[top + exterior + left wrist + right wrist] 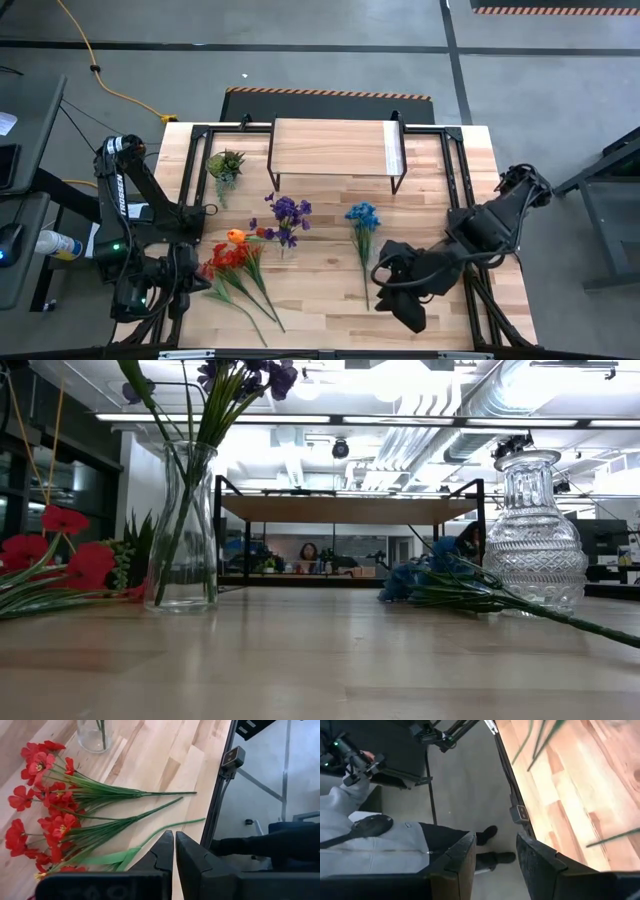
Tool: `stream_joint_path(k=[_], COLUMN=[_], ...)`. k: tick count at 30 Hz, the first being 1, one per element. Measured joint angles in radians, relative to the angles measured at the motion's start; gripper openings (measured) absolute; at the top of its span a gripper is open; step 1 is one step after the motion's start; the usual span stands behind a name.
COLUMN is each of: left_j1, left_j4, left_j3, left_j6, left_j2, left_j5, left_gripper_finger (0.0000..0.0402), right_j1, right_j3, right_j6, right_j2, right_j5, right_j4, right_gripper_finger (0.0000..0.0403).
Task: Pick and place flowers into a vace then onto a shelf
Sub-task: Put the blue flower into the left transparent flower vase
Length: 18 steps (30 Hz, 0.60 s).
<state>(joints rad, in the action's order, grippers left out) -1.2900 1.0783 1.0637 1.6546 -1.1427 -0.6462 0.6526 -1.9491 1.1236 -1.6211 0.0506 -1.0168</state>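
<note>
Standing in the clear vase [183,525], only the purple spray [288,213] is placed; I am seeing red flowers [232,262] and blue spray [362,222] lying on the table, shelf [331,147] bare. Left gripper [174,851] is pinched shut, empty; right gripper [495,865] is partly open, empty.

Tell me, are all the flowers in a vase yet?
Not yet. Done: the purple flowers stand in the plain glass vase. In hand: nothing; the left gripper is shut and empty beside the red flowers, and the right gripper is open past the table edge. Left: the red flowers, the blue flowers, then the shelf, which holds no vase.
</note>
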Motion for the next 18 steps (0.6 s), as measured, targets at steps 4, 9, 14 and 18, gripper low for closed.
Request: stream_joint_path(k=[4, 9, 14, 18], left_j1=[0.000, 0.000, 0.000, 0.000], left_j4=[0.000, -0.002, -0.002, -0.002], left_j3=[0.000, 0.000, 0.000, 0.000], left_j6=[-0.005, -0.007, -0.007, -0.007], left_j2=[0.000, 0.000, 0.000, 0.000], left_j5=[0.000, 0.000, 0.000, -0.001], left_gripper_finger=[0.0056, 0.0056, 0.0056, 0.0056], right_j1=[0.019, 0.028, 0.029, 0.029], right_j3=[0.000, 0.000, 0.000, 0.000], right_j6=[0.004, 0.025, 0.025, 0.024], right_j2=[0.000, 0.000, 0.000, 0.000], right_j5=[0.041, 0.055, 0.060, 0.064], right_j4=[0.001, 0.001, 0.002, 0.002], right_gripper_finger=[0.0134, 0.0134, 0.0134, 0.0134])
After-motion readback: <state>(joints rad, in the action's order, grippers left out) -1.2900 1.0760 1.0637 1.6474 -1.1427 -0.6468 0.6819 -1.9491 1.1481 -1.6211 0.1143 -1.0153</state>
